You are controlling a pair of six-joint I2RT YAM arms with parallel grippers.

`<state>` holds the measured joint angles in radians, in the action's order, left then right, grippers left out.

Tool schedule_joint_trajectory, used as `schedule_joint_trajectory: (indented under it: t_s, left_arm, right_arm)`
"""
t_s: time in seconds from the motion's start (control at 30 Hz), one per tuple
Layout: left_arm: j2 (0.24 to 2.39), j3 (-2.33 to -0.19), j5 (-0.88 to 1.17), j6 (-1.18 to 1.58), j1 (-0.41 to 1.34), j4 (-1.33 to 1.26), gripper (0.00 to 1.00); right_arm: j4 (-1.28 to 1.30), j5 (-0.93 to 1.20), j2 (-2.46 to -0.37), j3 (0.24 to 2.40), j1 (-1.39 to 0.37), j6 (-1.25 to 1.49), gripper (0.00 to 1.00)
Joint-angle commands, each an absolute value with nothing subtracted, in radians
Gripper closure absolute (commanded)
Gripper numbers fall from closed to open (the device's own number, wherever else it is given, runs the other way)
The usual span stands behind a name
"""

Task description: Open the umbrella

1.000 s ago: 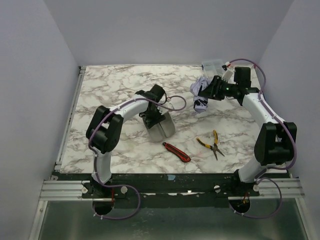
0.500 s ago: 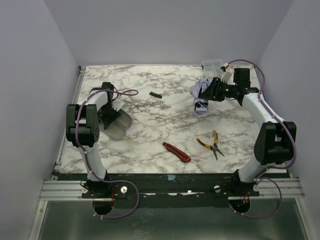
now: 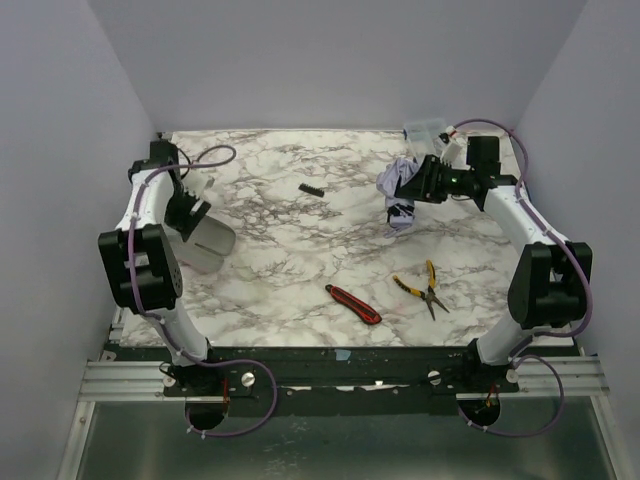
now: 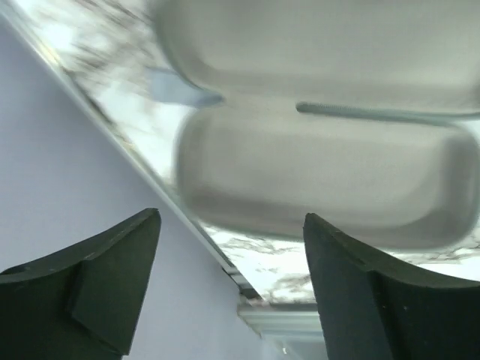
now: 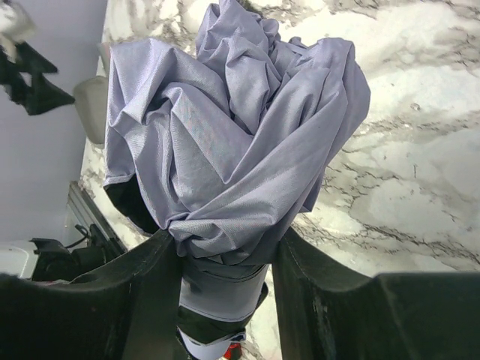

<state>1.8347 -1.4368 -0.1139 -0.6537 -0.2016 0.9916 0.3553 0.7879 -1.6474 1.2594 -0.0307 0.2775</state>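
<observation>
Umbrella (image 5: pixel 232 150) bunched, clamped in right gripper (image 5: pixel 225 241), left gripper (image 4: pixel 229 217) fingers apart

The umbrella (image 3: pixel 400 190) is far right, before the box (image 3: pixel 425 131); pliers (image 3: pixel 425 287) lie right of the cutter (image 3: pixel 352 304).

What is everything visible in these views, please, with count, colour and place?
umbrella: one, pale lavender, bunched, far right.
clear plastic box: one, transparent, far right corner.
open case: one, grey, left side.
small toothed item: one, black, far centre.
utility knife: one, red and black, near centre.
pliers: one, yellow-handled, near right.
table: one, white marble pattern.
left hand: one, black, open, beside the open case.
right hand: one, black, shut on the umbrella.
</observation>
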Motion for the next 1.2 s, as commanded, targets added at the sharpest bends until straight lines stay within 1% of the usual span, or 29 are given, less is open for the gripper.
schedule_joint_trajectory:
  t_s: [0.0, 0.03, 0.13, 0.23, 0.3, 0.4, 0.47, 0.53, 0.57, 0.63, 0.7, 0.8, 0.93, 1.03, 1.17]
  left_arm:
    - [1.654, -1.644, 0.11, -0.545, -0.193, 1.079, 0.09]
    - [1.629, -1.674, 0.164, -0.531, -0.194, 1.085, 0.02]
    - [1.526, -1.703, 0.33, -0.494, -0.193, 1.063, 0.02]
    - [1.419, -1.67, 0.507, -0.443, -0.191, 0.995, 0.02]
    - [1.33, -1.599, 0.643, -0.352, -0.191, 0.879, 0.02]
    - [1.164, -1.442, 0.795, -0.163, -0.19, 0.607, 0.02]
    - [1.068, -1.332, 0.852, -0.017, -0.19, 0.426, 0.02]
    - [1.014, -1.26, 0.952, 0.084, -0.179, 0.3, 0.02]
    - [1.011, -1.265, 0.984, 0.085, -0.148, 0.309, 0.02]
    - [1.035, -1.323, 0.971, 0.011, -0.047, 0.449, 0.02]
    - [1.049, -1.331, 0.947, 0.016, 0.053, 0.499, 0.02]
    - [1.031, -1.249, 0.955, 0.14, 0.155, 0.401, 0.02]
    - [1.013, -1.145, 0.946, 0.285, 0.252, 0.303, 0.02]
    - [0.99, -1.088, 0.909, 0.299, 0.307, 0.264, 0.02]
    - [0.989, -1.058, 0.876, 0.394, 0.333, 0.156, 0.03]
  right_arm:
    - [0.236, 0.905, -1.614, 1.276, -0.036, 0.331, 1.0]
    - [0.233, 0.907, -1.607, 1.278, -0.042, 0.328, 1.0]
    - [0.258, 0.911, -1.597, 1.297, -0.067, 0.289, 1.0]
    - [0.3, 0.909, -1.576, 1.309, -0.109, 0.231, 1.0]
    - [0.31, 0.918, -1.552, 1.303, -0.148, 0.203, 1.0]
    - [0.303, 0.948, -1.503, 1.284, -0.2, 0.154, 1.0]
    - [0.283, 0.996, -1.471, 1.268, -0.22, 0.128, 1.0]
    - [0.256, 1.032, -1.441, 1.254, -0.241, 0.112, 1.0]
    - [0.243, 1.049, -1.427, 1.247, -0.253, 0.105, 1.0]
    - [0.24, 1.055, -1.407, 1.25, -0.282, 0.076, 1.0]
    - [0.246, 1.034, -1.393, 1.26, -0.321, 0.048, 1.0]
    - [0.179, 1.023, -1.379, 1.264, -0.359, 0.09, 1.0]
    - [0.019, 0.987, -1.375, 1.264, -0.37, 0.286, 1.0]
    - [-0.137, 0.977, -1.38, 1.265, -0.373, 0.426, 1.0]
    - [-0.175, 0.911, -1.404, 1.296, -0.382, 0.53, 1.0]
